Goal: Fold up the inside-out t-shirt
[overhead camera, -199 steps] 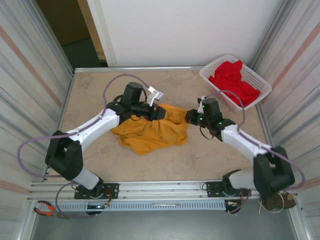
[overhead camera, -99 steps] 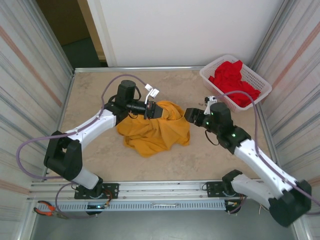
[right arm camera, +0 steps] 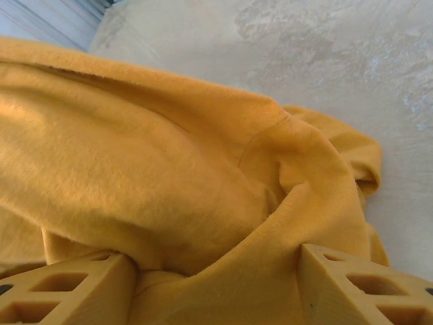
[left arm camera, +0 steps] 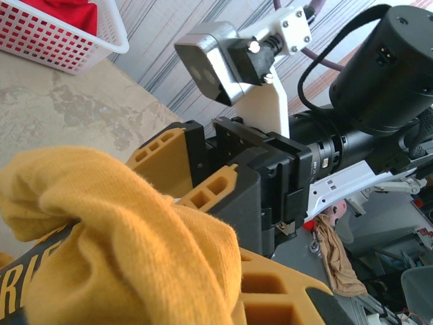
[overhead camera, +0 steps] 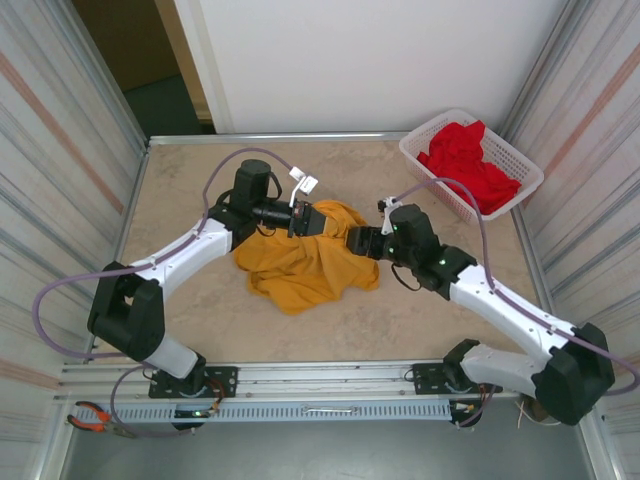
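The inside-out t-shirt is a mustard-yellow crumpled heap in the middle of the table. My left gripper is shut on its far upper edge. In the left wrist view the cloth bulges out between the orange fingers, and a strip of dark print shows at the lower left. My right gripper is pushed into the shirt's right edge. In the right wrist view its fingers stand wide apart, open, with a fold of the yellow fabric lying between them.
A white basket holding a red garment stands at the back right corner, also seen in the left wrist view as the basket. Striped walls close both sides. Pliers lie below the front rail.
The right gripper let go and opened, drew back to the right, then came left into the shirt's edge. The left arm shifted slightly early on and has held still since.
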Controlling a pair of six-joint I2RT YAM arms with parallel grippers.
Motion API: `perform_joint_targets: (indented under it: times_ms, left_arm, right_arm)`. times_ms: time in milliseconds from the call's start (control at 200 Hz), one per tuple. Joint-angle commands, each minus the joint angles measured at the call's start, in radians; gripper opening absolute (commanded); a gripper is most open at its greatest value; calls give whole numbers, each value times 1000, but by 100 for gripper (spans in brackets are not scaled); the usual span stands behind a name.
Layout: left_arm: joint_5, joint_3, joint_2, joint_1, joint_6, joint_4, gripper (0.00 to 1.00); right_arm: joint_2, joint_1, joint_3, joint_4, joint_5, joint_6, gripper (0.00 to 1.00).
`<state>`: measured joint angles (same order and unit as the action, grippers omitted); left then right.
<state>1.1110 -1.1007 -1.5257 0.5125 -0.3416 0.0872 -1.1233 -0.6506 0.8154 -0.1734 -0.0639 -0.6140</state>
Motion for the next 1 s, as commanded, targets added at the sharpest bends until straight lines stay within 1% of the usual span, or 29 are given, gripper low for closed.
perform_joint_targets:
  times_ms: [0, 135, 175, 245, 341, 451, 491, 536, 581, 621, 656, 711, 741, 812, 897, 997]
  left_arm:
    - [33, -9, 21, 4, -7, 37, 0]
    - [39, -6, 17, 8, -5, 36, 0]
    - [41, -5, 15, 9, -5, 36, 0]
    - [45, -5, 14, 9, -4, 37, 0]
    - [46, -5, 13, 9, -3, 39, 0]
    - [4, 1, 14, 2, 0, 34, 0]
    - [-49, 9, 18, -4, 2, 23, 0]
    - [-117, 18, 25, -17, 4, 4, 4]
    - [-176, 33, 28, -29, -4, 9, 5]
    - [-225, 39, 27, -44, -20, 3, 12]
    - [-240, 43, 23, -53, -31, 14, 18]
    - [-273, 44, 15, -59, -42, 20, 31]
    - [-287, 42, 11, -57, -41, 16, 36]
    - [-333, 27, 5, -57, -35, -4, 44]
    - [-421, 18, 19, -55, -18, -51, 51]
    - [-541, 52, 97, -38, 10, -66, 53]
  right_arm:
    - [-32, -2, 64, 63, -30, 39, 58]
    - [-65, 0, 97, 61, -62, 60, 52]
    - [-71, 2, 106, 57, -69, 66, 47]
    - [-78, 4, 113, 52, -85, 75, 30]
    - [-73, 21, 109, 48, -114, 80, 0]
    - [-24, 65, 86, 48, -159, 69, 0]
    - [4, 85, 77, 51, -181, 55, 0]
    - [41, 108, 69, 61, -218, 39, 0]
    - [74, 124, 67, 66, -254, 26, 0]
    - [98, 134, 69, 64, -275, 18, 0]
    - [117, 138, 72, 64, -291, 10, 0]
    - [128, 141, 74, 70, -318, -4, 0]
    - [128, 142, 75, 77, -331, -15, 0]
    - [159, 145, 65, 116, -372, -51, 0]
    - [163, 156, 43, 181, -414, -106, 0]
    - [165, 163, 36, 193, -417, -128, 0]
